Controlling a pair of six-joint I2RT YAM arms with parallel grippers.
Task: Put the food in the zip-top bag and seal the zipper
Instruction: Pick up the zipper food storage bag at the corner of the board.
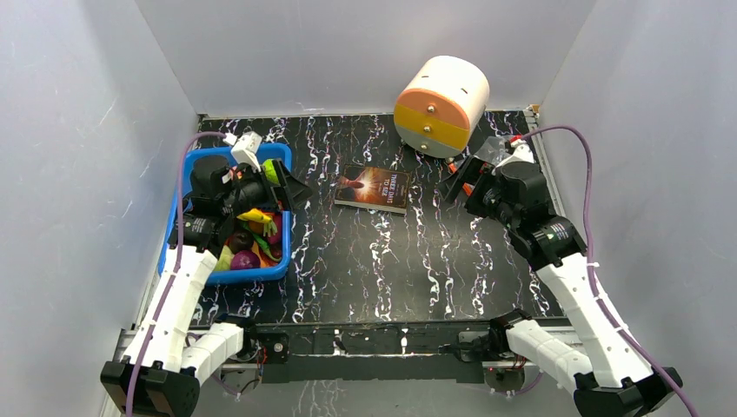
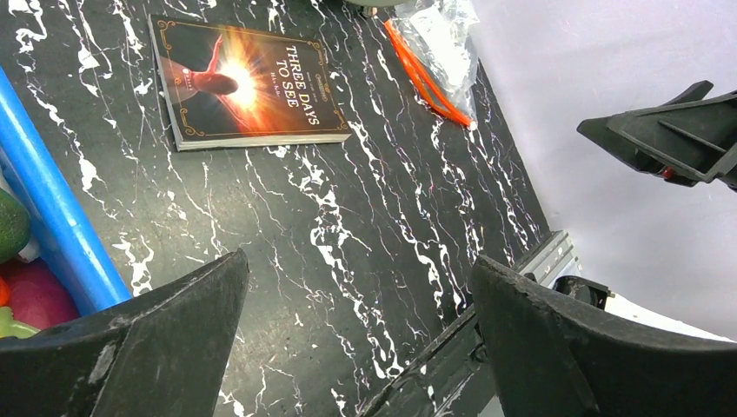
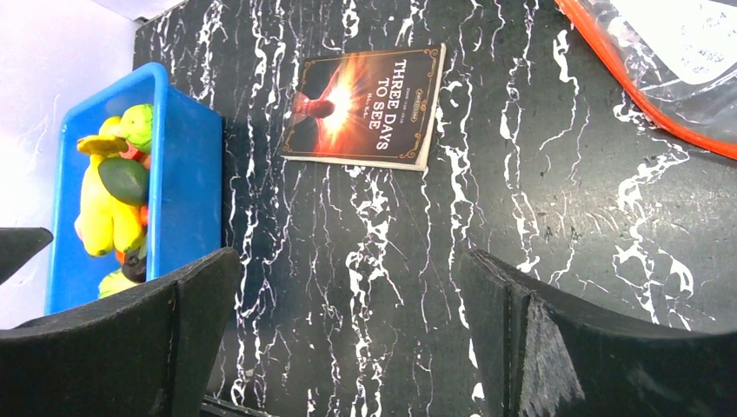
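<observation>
Food (image 1: 246, 258) in blue bin (image 1: 252, 276) at left, just below left gripper (image 2: 358, 265). Zip-top bag (image 2: 439, 39) far right, beside right gripper (image 3: 349, 259). Both jaws apart, empty.

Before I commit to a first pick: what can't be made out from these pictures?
Zip-top bag: top view, mostly behind the right arm; both wrist views cut it at the frame edge.
Zipper: slider unseen in any view; open or sealed cannot be told.
Food: top view, the left arm covers much of the blue bin; lower pieces buried.
</observation>
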